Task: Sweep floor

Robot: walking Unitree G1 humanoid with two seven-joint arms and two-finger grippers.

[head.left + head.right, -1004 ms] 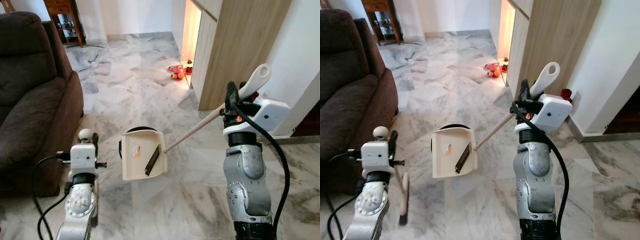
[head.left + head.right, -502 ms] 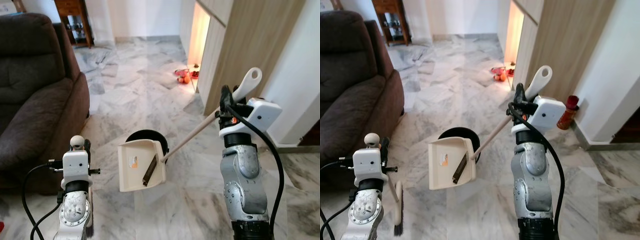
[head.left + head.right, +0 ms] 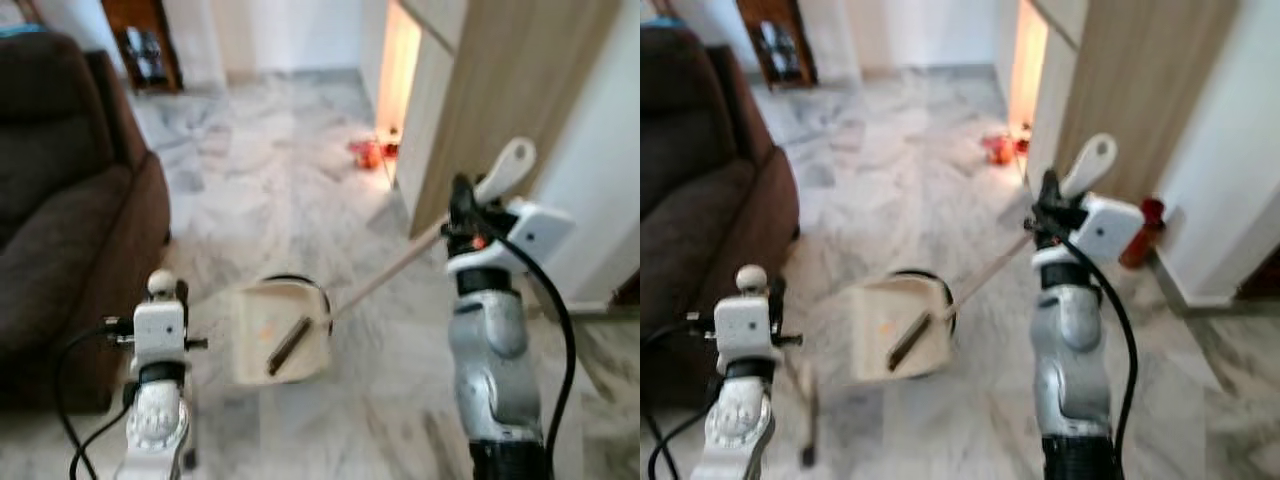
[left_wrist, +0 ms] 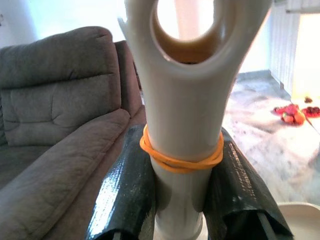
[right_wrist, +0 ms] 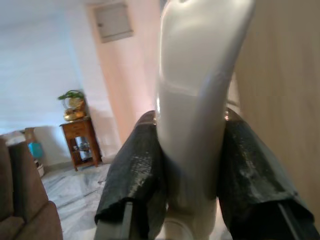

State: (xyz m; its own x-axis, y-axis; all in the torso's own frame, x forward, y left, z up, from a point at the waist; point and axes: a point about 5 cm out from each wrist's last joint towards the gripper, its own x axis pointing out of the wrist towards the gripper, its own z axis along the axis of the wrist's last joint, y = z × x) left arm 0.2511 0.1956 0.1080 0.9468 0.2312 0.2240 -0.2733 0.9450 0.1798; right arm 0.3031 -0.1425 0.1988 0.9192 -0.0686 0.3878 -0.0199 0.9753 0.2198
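No text, brand, number or sign can be read anywhere. The cream plastic dustpan [image 3: 280,345] on the marble floor carries a small orange mark on its tray, but the head views are blurred and nothing on it can be made out as letters.

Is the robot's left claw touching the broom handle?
Touching. The left wrist view shows both black fingers of the left claw pressed against the broom handle, no gap either side.
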